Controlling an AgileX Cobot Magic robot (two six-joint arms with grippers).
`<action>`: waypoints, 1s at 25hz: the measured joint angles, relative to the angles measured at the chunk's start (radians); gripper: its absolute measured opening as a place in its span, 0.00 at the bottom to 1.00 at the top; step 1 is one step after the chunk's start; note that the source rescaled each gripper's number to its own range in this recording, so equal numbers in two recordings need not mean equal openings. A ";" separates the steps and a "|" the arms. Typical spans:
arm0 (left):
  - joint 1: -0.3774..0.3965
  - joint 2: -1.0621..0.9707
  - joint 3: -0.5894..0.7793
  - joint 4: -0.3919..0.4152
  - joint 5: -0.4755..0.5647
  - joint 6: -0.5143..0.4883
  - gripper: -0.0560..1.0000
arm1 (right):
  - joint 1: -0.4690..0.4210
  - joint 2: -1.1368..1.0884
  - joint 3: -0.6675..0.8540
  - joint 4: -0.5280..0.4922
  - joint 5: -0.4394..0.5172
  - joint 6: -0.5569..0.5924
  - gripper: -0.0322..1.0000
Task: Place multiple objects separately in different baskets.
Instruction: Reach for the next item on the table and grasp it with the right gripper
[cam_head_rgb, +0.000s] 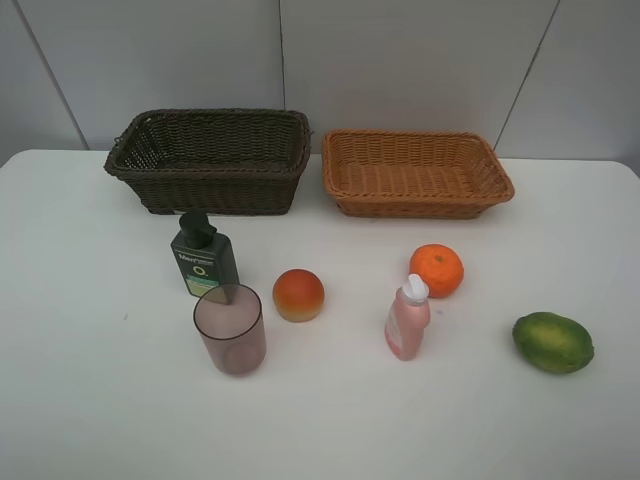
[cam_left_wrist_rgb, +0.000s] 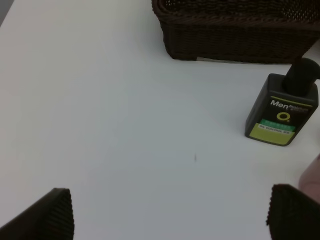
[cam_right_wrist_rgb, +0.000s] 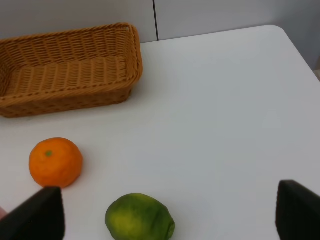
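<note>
On the white table stand a dark green pump bottle (cam_head_rgb: 203, 258), a mauve cup (cam_head_rgb: 230, 328) and a pink bottle (cam_head_rgb: 407, 318). A red-orange fruit (cam_head_rgb: 298, 295), a tangerine (cam_head_rgb: 436, 270) and a green fruit (cam_head_rgb: 552, 342) lie near them. The dark brown basket (cam_head_rgb: 210, 160) and the tan basket (cam_head_rgb: 415, 172) sit side by side at the back. Neither arm shows in the high view. My left gripper (cam_left_wrist_rgb: 170, 217) is open above bare table, with the pump bottle (cam_left_wrist_rgb: 282, 112) ahead. My right gripper (cam_right_wrist_rgb: 168, 192) is open, and the green fruit (cam_right_wrist_rgb: 140, 217) lies below, toward one finger.
The tangerine (cam_right_wrist_rgb: 55, 162) and the tan basket (cam_right_wrist_rgb: 70, 75) lie beyond the right gripper. The dark basket (cam_left_wrist_rgb: 235, 30) is past the left gripper, and the cup's rim (cam_left_wrist_rgb: 314, 179) shows beside one finger. The table's right edge (cam_right_wrist_rgb: 300, 50) is close.
</note>
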 joint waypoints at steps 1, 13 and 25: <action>0.000 0.000 0.000 0.000 0.000 0.000 1.00 | 0.000 0.000 0.000 0.000 0.000 0.000 0.88; 0.000 0.000 0.000 0.000 0.000 0.000 1.00 | 0.000 0.000 0.000 0.076 0.000 0.000 0.88; 0.000 0.000 0.000 0.000 0.000 0.000 1.00 | 0.000 0.000 0.000 0.114 0.000 0.000 0.88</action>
